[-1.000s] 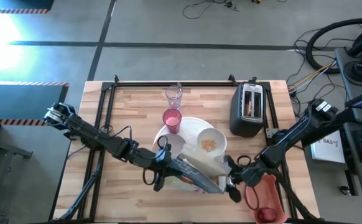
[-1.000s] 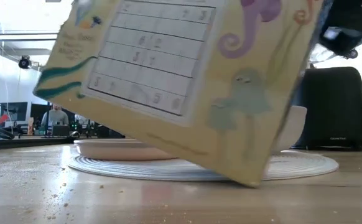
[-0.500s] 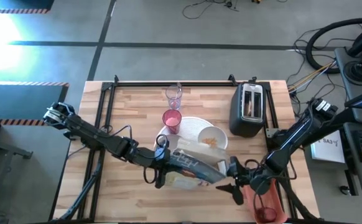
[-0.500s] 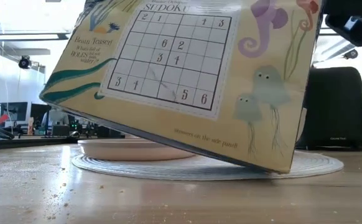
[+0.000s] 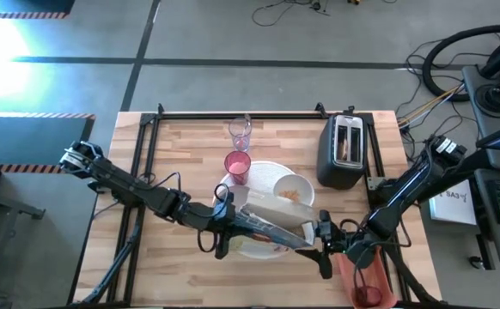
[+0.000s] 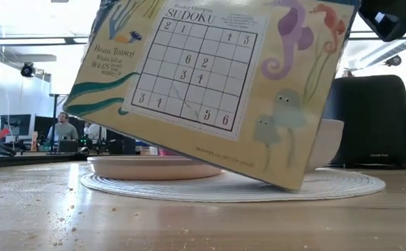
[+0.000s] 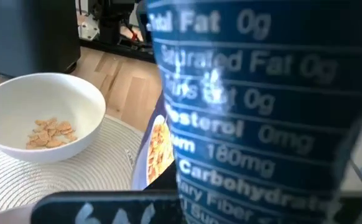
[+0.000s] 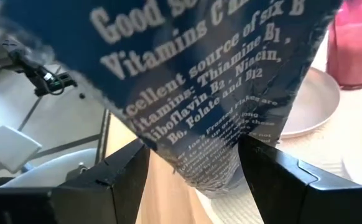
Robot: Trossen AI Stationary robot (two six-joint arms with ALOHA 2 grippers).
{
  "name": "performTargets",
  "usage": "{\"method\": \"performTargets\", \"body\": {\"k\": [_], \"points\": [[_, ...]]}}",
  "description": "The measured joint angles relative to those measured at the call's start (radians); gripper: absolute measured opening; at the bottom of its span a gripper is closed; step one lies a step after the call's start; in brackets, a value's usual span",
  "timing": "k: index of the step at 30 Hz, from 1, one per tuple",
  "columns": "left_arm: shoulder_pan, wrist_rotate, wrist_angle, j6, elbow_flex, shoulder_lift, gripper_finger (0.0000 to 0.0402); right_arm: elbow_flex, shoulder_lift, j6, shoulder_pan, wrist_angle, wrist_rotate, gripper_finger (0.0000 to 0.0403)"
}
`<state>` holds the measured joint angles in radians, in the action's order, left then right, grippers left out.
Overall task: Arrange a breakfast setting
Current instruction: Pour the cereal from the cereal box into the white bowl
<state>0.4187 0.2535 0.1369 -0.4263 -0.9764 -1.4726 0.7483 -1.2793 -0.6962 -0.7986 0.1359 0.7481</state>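
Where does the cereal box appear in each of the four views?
High view: cereal box lies tilted at lower centre, between both grippers.
Low view: its sudoku back fills most of the picture.
Left wrist view: its nutrition panel fills the right half.
Right wrist view: its blue side fills the upper centre.
Shared landmark: the small white bowl with flakes, beside the box.

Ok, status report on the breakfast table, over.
Left gripper shut on cereal box. Right gripper open around its far end. Bowl holds flakes. Box tilted.
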Motion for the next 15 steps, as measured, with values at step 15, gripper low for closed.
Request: {"method": "performTargets", "body": {"k": [15], "points": [[0.000,-0.003,0.058,-0.033,-0.004,-0.022,0.0000,-0.031,-0.064,0.027,0.055,0.033,0.018,0.0235]]}}
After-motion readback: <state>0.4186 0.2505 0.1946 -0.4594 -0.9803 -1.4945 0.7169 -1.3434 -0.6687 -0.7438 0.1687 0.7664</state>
